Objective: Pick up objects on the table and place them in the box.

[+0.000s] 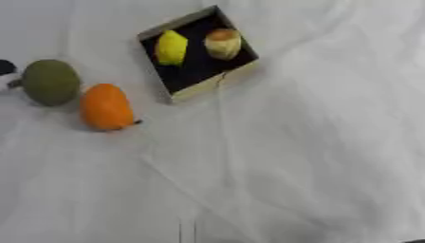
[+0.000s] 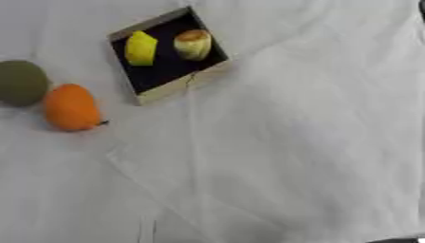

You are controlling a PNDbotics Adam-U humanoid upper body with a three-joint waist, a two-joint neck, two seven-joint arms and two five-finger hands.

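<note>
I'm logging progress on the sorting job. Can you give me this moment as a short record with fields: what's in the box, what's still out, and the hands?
box: open, dark inside, on the white cloth
in box: yellow fruit beside a tan, brownish fruit
still on cloth: green fruit and orange fruit, left of the box, close together
hands: dark tip of one visible at the far left edge of the left view
left to move: two fruits
</note>
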